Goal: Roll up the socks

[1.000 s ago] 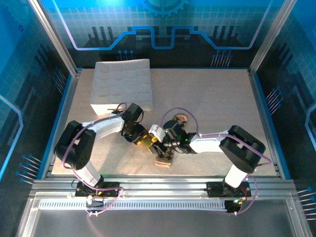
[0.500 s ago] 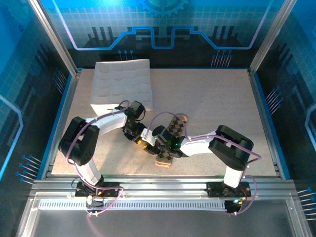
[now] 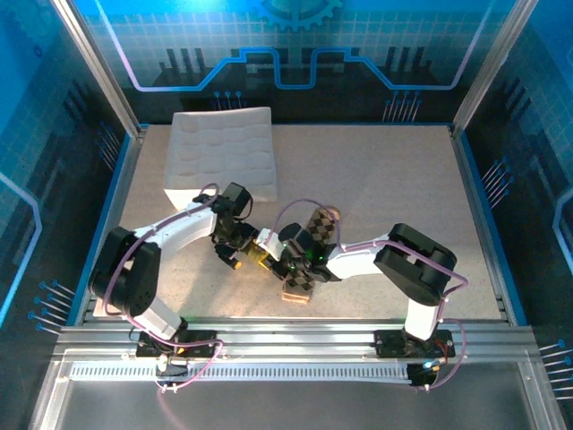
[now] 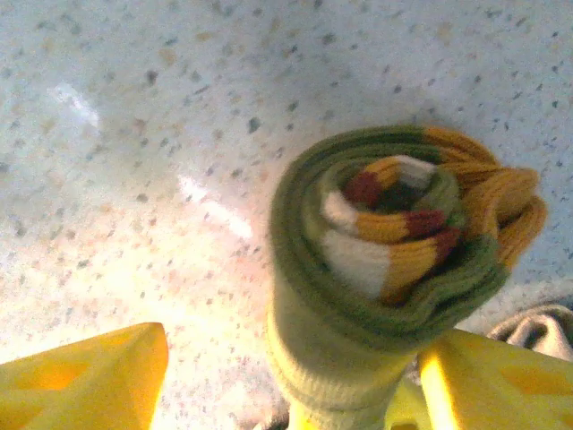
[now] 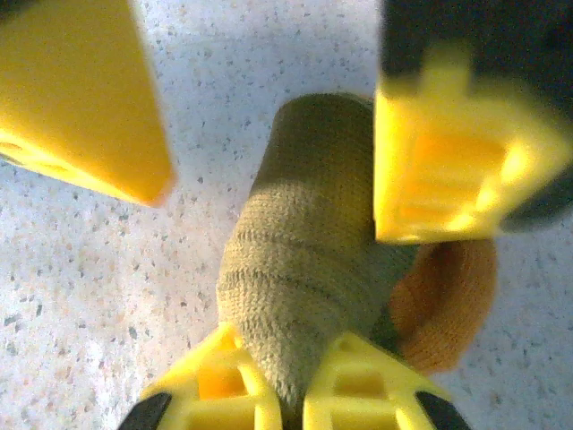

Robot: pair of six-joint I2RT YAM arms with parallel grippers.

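Near the tray (image 3: 219, 152), my right gripper (image 5: 279, 394) pinches the rolled green sock (image 4: 385, 233), presumably against unrolling; my left gripper (image 4: 286, 385) stands wide.

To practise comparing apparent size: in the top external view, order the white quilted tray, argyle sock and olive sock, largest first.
1. white quilted tray
2. argyle sock
3. olive sock, mostly covered, so unsure

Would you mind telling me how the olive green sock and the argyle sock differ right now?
Shape: the olive green sock is rolled into a tight bundle, while the argyle sock lies stretched out, unrolled.
Hold: the right claw pinches the olive green sock, while the argyle sock lies loose, partly beneath the right arm.
Pattern: the olive green sock has orange stripes, and the argyle sock has brown-beige diamonds.
Both are knit.
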